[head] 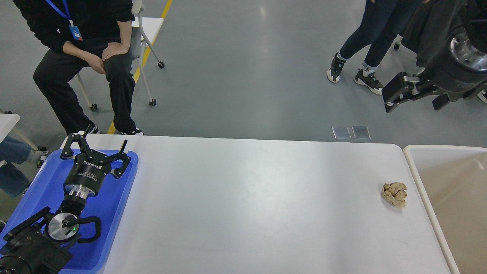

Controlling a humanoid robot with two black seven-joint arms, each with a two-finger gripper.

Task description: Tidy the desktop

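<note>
The white worktop point(243, 198) is nearly bare; the one thing on it is a crumpled paper ball point(394, 194), lying near the worktop's right edge, just beside the beige bin point(414, 171) but not touching it. The right gripper point(392, 95) hangs high above the floor beyond the far edge of the worktop, well apart from the ball; it is spread wide open. The left gripper point(97, 146) sits over the blue tray point(34, 190) at the worktop's left end, fingers spread and empty. To do the pickup well, the right arm should come down straight over the ball, fingers wide enough to straddle its uneven folds, squeeze gently, then lift clear of the bin's rim before releasing.
</note>
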